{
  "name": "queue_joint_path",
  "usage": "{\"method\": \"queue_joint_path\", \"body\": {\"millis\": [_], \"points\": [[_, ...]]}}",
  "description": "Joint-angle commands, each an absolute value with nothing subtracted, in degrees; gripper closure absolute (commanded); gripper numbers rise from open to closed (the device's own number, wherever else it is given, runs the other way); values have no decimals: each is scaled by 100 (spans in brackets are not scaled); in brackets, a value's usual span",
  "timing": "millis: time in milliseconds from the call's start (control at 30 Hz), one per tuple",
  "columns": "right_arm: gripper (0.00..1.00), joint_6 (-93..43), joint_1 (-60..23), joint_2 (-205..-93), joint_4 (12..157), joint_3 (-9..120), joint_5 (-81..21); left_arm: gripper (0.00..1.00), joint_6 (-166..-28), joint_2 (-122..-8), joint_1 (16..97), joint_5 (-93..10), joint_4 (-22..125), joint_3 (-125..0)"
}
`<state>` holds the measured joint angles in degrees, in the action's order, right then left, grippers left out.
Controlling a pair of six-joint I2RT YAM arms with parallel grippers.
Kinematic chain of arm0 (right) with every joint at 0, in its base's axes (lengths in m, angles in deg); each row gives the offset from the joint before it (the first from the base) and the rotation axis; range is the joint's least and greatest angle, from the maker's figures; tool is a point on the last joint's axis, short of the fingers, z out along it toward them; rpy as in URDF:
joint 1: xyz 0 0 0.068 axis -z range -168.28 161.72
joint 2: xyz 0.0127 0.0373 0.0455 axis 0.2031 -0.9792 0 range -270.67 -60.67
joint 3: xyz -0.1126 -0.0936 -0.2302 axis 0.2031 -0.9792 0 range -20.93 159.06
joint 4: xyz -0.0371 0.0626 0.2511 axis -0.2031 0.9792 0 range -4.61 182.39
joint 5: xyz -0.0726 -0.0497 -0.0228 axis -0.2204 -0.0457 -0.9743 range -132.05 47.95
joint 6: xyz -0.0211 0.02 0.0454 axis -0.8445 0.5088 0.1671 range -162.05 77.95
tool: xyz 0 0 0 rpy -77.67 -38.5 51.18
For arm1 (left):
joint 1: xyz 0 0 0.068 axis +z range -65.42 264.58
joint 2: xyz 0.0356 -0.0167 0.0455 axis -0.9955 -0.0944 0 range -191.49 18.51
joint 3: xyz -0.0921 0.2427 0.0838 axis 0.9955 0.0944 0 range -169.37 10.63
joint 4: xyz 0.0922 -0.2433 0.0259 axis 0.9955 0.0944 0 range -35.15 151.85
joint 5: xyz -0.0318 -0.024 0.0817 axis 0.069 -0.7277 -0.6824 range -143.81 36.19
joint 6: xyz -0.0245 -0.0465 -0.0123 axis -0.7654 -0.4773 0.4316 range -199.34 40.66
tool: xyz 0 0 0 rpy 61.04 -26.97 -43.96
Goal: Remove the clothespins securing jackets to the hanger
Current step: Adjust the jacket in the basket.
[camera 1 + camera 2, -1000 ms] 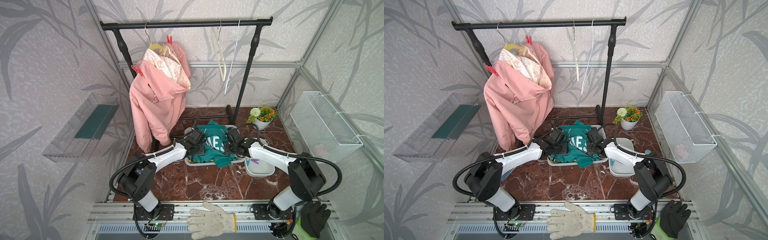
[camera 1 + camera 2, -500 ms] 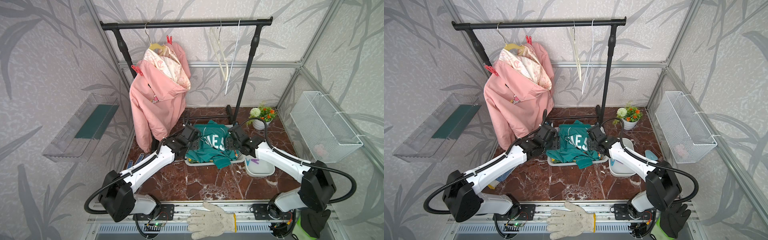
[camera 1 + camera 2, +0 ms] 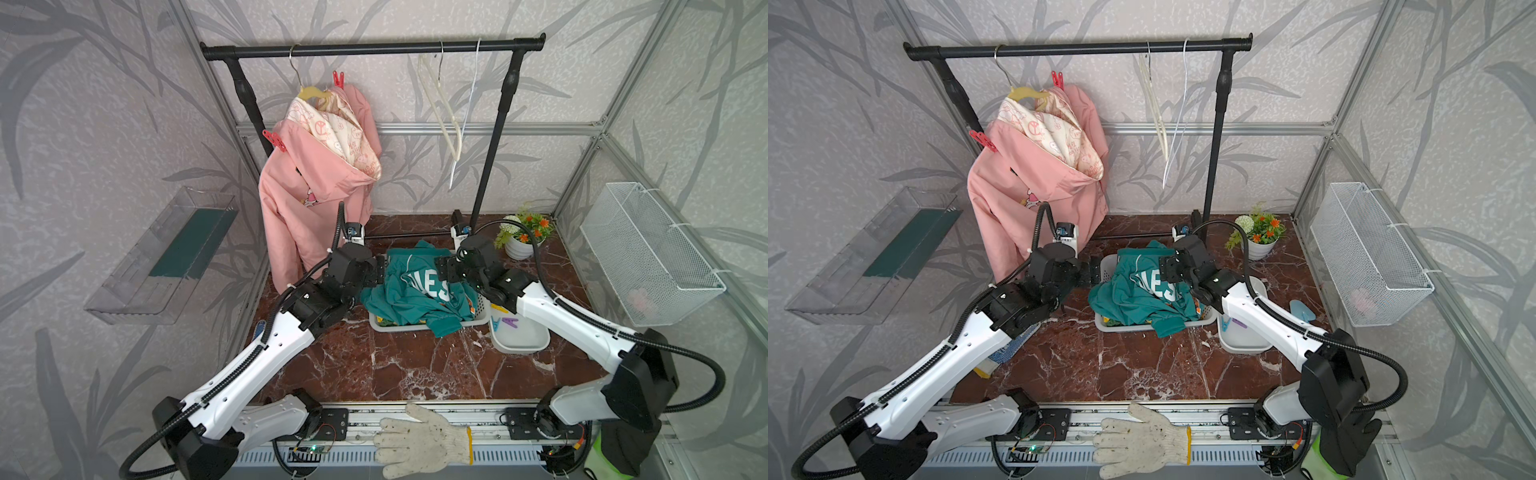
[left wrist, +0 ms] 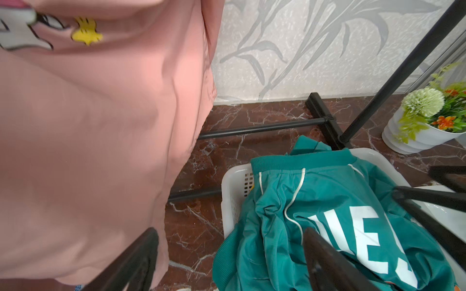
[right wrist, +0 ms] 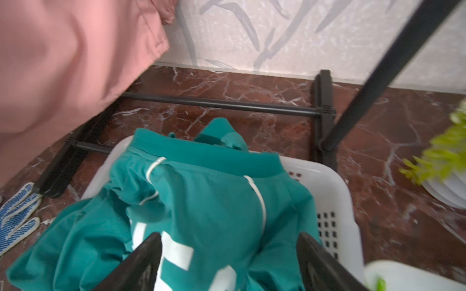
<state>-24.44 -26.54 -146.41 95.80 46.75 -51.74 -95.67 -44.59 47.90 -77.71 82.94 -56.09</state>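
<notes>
Clothespins in red are clipped at two places on the pink hooded jacket: one at the shoulder on its 9 o'clock side, the other red clothespin at its 12 o'clock, just beside the yellow hanger. The jacket is hung from the black rail at 11 o'clock of the tabletop. The teal jacket, lettered in white, is heaped in the white basket at the middle, with part of it spilled over the rim at 5 o'clock.

The left hand is held at 9 o'clock of the basket, between the pink hem and the teal cloth. In the left wrist view its jaws are seen spread wide, with nothing gripped. The right hand is held above the teal jacket at 2 o'clock of the basket, and it too is shown wide apart and empty in the right wrist view.

Loose clothespins are laid in the white tray at 4 o'clock of the basket, partly hidden by the right arm. Two bare hangers are hung on the rail at 1 o'clock.
</notes>
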Motion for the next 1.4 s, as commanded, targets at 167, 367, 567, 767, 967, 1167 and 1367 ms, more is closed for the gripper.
{"method": "queue_joint_path", "body": {"millis": [167,367,567,767,967,1167,1367], "points": [[19,-2642,-2865,-15889,9435,5215,-4524,10,-8617,-4203,4785,-8339,8318,-6429],[31,-2361,-2888,-16453,9684,4881,-4255,10,-8074,-4052,4802,-8677,8334,-6895],[42,-2296,-2915,-16860,9948,4709,-4278,10,-7516,-3985,4880,-9275,8412,-7565],[46,-2150,-2917,-17211,10125,4683,-4310,10,-7289,-3925,5151,-9776,8570,-8240],[47,-1981,-2917,-17276,9996,4620,-4302,9,-7020,-3898,5700,-9886,8553,-8654],[44,-2006,-2920,-17134,9779,4610,-4301,5,-7334,-4175,6370,-9283,9011,-9229],[42,-2112,-2906,-17054,9682,4648,-4328,3,-7509,-4552,7033,-8517,9278,-9549]]}}
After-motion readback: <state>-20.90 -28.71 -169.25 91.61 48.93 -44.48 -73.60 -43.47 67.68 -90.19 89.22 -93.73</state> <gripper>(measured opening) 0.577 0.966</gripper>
